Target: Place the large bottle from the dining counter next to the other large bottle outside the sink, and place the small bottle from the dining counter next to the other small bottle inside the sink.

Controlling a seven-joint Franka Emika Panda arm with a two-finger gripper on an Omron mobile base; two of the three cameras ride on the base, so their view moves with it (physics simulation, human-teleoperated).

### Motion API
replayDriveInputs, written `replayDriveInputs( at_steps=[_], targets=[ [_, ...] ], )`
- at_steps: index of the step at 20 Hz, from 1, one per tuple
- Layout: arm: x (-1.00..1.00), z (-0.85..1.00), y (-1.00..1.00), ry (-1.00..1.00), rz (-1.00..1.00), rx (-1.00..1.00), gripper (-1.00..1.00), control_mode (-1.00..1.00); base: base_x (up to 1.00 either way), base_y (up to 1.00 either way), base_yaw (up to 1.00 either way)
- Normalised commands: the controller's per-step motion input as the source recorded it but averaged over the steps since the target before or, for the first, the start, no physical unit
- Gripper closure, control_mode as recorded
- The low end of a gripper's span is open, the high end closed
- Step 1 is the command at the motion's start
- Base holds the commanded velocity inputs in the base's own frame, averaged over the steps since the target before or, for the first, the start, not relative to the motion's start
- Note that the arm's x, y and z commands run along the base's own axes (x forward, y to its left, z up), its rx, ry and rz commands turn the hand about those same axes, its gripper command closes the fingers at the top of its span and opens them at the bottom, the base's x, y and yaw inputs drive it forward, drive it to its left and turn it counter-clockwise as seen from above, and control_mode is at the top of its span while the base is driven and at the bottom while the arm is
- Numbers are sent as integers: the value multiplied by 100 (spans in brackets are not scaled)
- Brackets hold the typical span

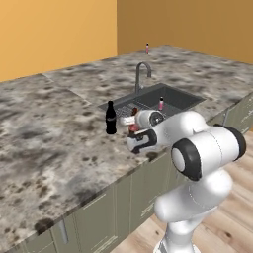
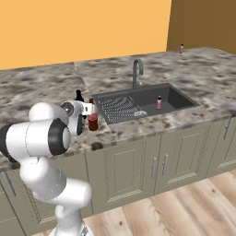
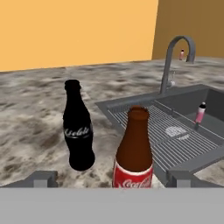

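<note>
While the jaws straddle the brown bottle [image 3: 134, 151], whether they pinch it cannot be told. The black bottle [image 3: 78, 127] stands near on the counter [image 3: 30, 131], beside the sink [image 3: 175, 135].

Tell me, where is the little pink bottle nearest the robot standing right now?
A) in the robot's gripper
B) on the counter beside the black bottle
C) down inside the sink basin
C: the small pink bottle stands upright in the sink basin, right of the ribbed drainboard.
</note>
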Motion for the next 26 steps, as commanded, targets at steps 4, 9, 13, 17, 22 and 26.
replayDriveInputs(
  at_steps=[4, 9, 13, 17, 22, 26],
  targets=[
    [-8, 60, -1, 0, 0, -19, -100, -100, 0, 0, 0],
    [0, 45, 0, 4, 1, -10, -100, -100, 0, 0, 0],
    [0, 21, 0, 12, 8, 4, -100, -100, 0, 0, 0],
    [-2, 11, -7, 18, 12, 10, -100, -100, 0, 0, 0],
    [0, 1, -3, 26, 10, 0, -100, -100, 0, 0, 0],
    [0, 0, 0, 31, 8, -9, -100, -100, 0, 0, 0]
  ],
)
